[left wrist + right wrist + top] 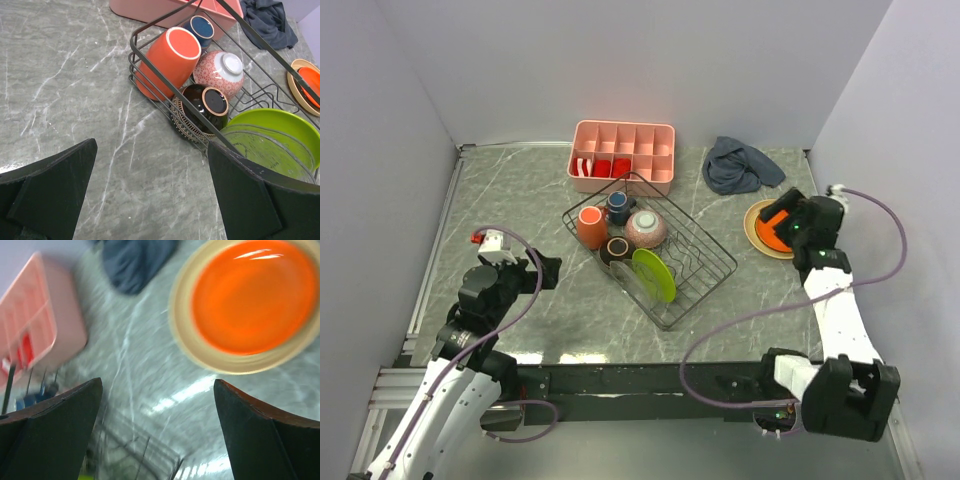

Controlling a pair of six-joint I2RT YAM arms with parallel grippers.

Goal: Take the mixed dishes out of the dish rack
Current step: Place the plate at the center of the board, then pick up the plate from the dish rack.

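On the grey marble table, dish rack [698, 252]: black wire, sat at an angle mid-table, six pieces inside it, counting a clear glass plate.
Orange mug [167, 57]: upside down at the rack's left end, pressed against the wires.
Dark-blue cup [200, 27]: tucked just behind the mug, on the side nearest the pink tray [623, 150].
Speckled bowl [220, 72]: pinkish, tipped over with its white foot ring showing, right beside the mug.
Dark-brown bowl [200, 110]: upside down at the near rail, touching the speckled bowl.
Lime green plate [654, 274]: standing on edge in the wavy slots, leaning a little.
Tan plate [182, 315]: out of the rack, flat on the table well to its right.
Orange-red plate [250, 300]: stacked on top of the tan one, tan rim showing all round.
Right gripper [156, 382]: over the two stacked plates, fingers spread wide and nothing between them; the wrist view is blurred, yet both fingers show clear of the plates.
Left gripper [151, 145]: over bare table left of the rack, jaws fully apart, holding nothing, facing the mug.
Grey-blue cloth [740, 165]: crumpled at the back, between tray and plates.
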